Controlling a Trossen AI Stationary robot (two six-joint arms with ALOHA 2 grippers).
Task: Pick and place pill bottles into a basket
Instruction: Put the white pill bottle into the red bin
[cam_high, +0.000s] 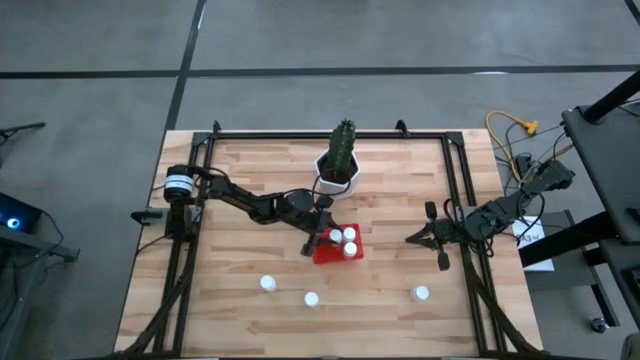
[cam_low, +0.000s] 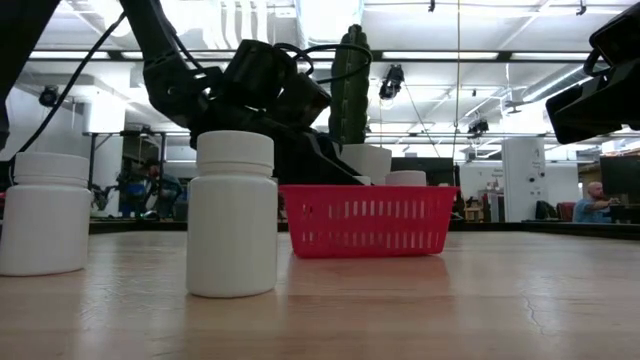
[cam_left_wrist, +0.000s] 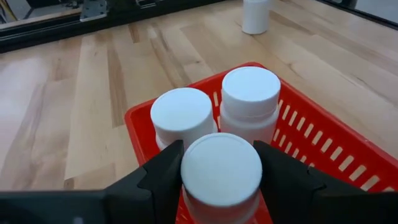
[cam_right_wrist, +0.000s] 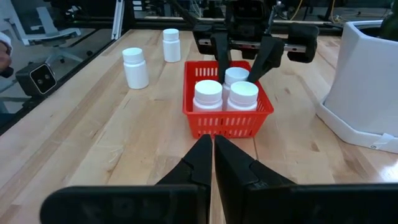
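left end effector (cam_left_wrist: 221, 177) setting third bottle (cam_left_wrist: 221, 168) in basket (cam_left_wrist: 323, 140), fingers loosening; three waiting on desk (cam_high: 400, 200); right end effector (cam_right_wrist: 213, 158) idling clenched.

1. Basket (cam_high: 337, 254): small, red, square, with slotted low walls, upright near the table's middle.
2. Three white capped pill bottles (cam_high: 343, 240) stand upright inside the basket, close together.
3. Three more bottles stand upright on the wood nearer the front edge: left (cam_high: 268, 284), middle (cam_high: 311, 299), right (cam_high: 421, 294).
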